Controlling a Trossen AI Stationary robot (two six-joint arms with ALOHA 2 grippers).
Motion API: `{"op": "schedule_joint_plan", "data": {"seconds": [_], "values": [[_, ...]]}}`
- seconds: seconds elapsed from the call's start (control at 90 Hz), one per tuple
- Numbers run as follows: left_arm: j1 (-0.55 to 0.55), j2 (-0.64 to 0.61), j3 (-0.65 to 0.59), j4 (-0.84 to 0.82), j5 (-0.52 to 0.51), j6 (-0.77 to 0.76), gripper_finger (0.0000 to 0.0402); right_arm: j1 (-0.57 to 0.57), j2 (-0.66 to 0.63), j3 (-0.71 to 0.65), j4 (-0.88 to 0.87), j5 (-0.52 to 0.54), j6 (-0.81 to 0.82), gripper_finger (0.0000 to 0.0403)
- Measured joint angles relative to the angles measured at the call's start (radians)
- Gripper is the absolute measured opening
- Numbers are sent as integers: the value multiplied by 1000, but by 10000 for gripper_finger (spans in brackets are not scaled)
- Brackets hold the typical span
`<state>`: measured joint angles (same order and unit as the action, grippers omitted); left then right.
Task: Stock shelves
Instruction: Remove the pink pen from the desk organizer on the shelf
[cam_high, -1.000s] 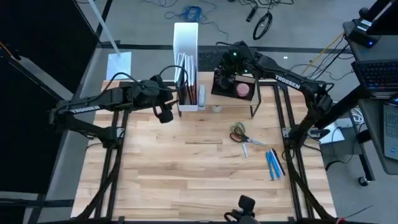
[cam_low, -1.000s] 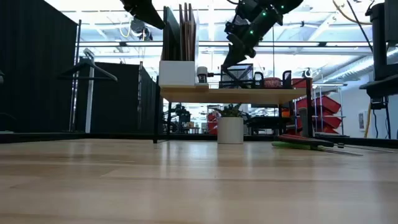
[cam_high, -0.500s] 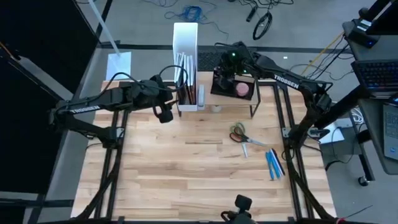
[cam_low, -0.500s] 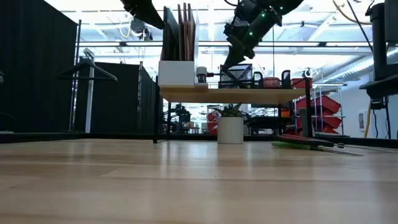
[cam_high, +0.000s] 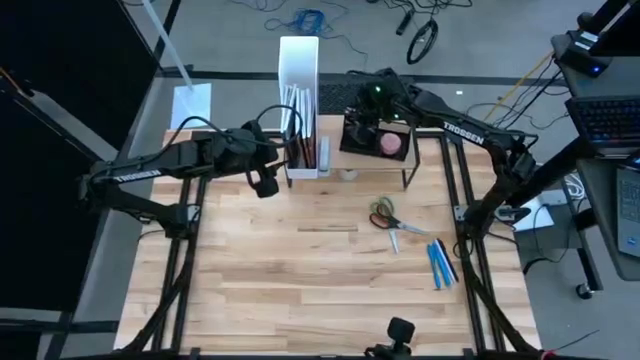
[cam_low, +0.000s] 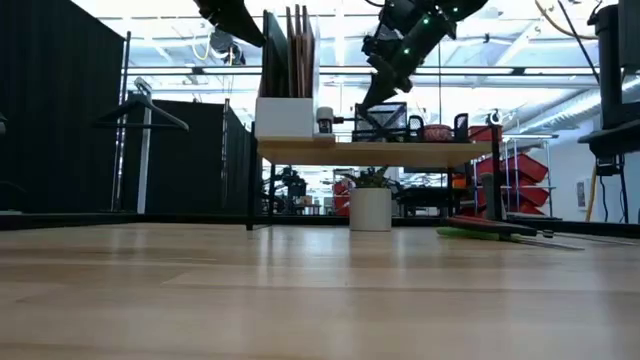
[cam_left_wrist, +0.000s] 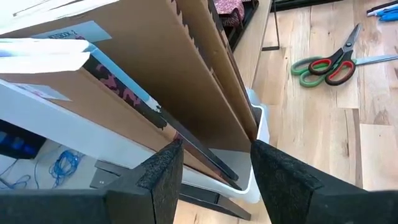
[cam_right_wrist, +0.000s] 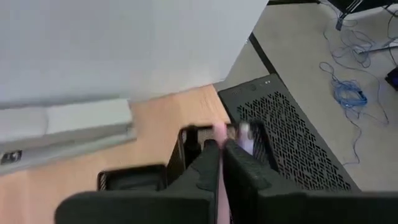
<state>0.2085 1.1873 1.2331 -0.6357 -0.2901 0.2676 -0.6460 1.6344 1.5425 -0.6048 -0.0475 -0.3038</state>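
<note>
The shelves (cam_high: 345, 160) sit at the far edge of the surface (cam_high: 300, 280) and look partly stocked: a white file box (cam_high: 299, 60) with boards, a black mesh organizer (cam_high: 372, 135) and a pink thing are on top. Scissors (cam_high: 384, 214) and blue pens (cam_high: 440, 263) still lie in front of the shelves. The right end effector (cam_right_wrist: 221, 163), over the organizer, pinches something pink and thin. The left end effector (cam_left_wrist: 214, 171) is open beside the file box.

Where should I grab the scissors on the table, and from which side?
Two pairs of scissors lie crossed, one on the other, green and red handles toward the shelf, blades toward the blue pens. Probably best to come straight down and pinch across the top pair's shut blades near the pivot, where they are narrow and rigid.
</note>
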Motion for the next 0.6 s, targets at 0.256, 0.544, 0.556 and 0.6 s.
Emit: {"op": "schedule_joint_plan", "data": {"seconds": [0.256, 0.544, 0.556, 0.6], "values": [[0, 0, 0, 0, 0, 0, 176, 0, -77, 13, -7, 25, -6, 1], [0, 0, 0, 1, 0, 0, 176, 0, -68, 16, 41, 23, 46, 12], [0, 0, 0, 1, 0, 0, 176, 0, -66, 16, 48, 22, 45, 15], [0, 0, 0, 1, 0, 0, 176, 0, -58, 16, 84, 18, 44, 27]]}}
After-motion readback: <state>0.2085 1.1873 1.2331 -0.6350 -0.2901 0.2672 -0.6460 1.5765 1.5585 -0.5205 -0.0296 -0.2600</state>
